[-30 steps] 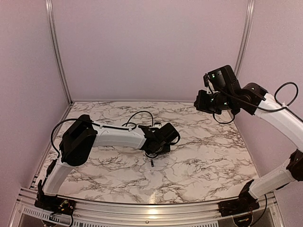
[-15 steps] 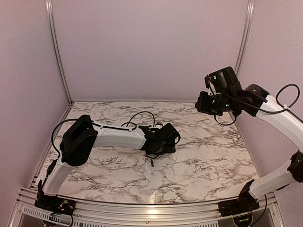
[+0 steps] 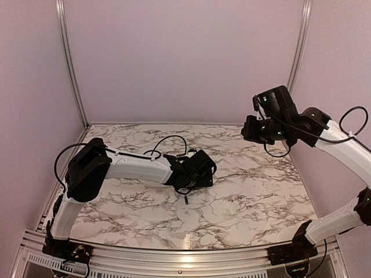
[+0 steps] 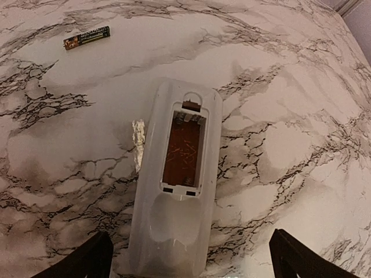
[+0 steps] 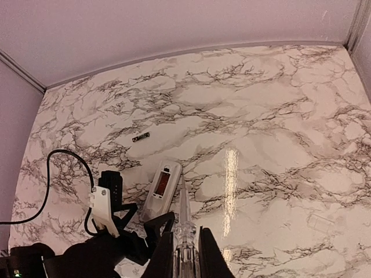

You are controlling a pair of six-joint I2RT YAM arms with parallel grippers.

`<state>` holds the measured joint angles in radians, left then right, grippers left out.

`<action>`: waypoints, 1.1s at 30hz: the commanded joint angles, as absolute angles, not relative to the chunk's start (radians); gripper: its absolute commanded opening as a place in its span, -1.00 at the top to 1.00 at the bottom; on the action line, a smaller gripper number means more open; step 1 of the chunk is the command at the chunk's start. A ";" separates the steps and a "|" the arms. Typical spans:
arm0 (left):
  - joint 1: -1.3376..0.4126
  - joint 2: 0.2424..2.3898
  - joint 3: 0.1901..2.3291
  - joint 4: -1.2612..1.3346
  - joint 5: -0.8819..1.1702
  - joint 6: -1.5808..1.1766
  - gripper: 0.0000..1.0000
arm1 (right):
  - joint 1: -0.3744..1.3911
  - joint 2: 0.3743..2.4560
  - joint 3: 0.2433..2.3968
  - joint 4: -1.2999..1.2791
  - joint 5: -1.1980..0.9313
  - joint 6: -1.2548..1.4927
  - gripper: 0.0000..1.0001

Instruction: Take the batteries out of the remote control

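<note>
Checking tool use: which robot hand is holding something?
The right hand, shut on a thin grey pointed stick; the left hand hangs open and empty above the white rectangular remote control.

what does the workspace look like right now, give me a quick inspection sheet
surface: marbled white table, light glare, no spill seen
job's things: remote control lying back up, battery bay open and empty; one battery loose on the table, apart from it; second battery not seen
clutter: small white fleck beside the remote, nature unclear
grippers: left gripper open above the remote; right gripper raised, shut on a thin pen-like stick
cables: left-arm cable and right-arm cable, black loops
surroundings: plain pink walls, metal frame rails
</note>
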<state>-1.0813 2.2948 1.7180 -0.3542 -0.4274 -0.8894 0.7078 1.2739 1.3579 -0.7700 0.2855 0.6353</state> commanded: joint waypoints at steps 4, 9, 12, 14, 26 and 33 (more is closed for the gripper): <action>-1.086 2.081 1.556 -0.185 -0.457 -0.818 -0.98 | 0.693 1.231 1.324 -0.727 0.369 0.568 1.00; -1.086 1.934 1.394 -0.094 -0.507 -0.771 -0.98 | 0.690 1.208 1.276 -0.661 0.401 0.499 1.00; -1.086 1.857 1.316 -0.063 -0.527 -0.748 -0.98 | 0.684 1.204 1.245 -0.617 0.422 0.463 1.00; -1.086 1.805 1.260 -0.034 -0.537 -0.735 -0.98 | 0.678 1.204 1.223 -0.583 0.434 0.440 1.00; -1.086 1.517 0.963 0.150 -0.618 -0.649 -0.98 | 0.606 1.251 1.059 -0.346 0.445 0.303 1.00; -1.085 1.459 0.913 0.119 -0.641 -0.654 -0.98 | 0.521 1.285 0.954 -0.180 0.372 0.283 1.00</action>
<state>-1.0809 1.4921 0.9443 0.1093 -0.6136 -0.6685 0.5632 1.2682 0.9863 -0.3199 0.4072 0.3145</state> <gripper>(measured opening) 0.991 0.119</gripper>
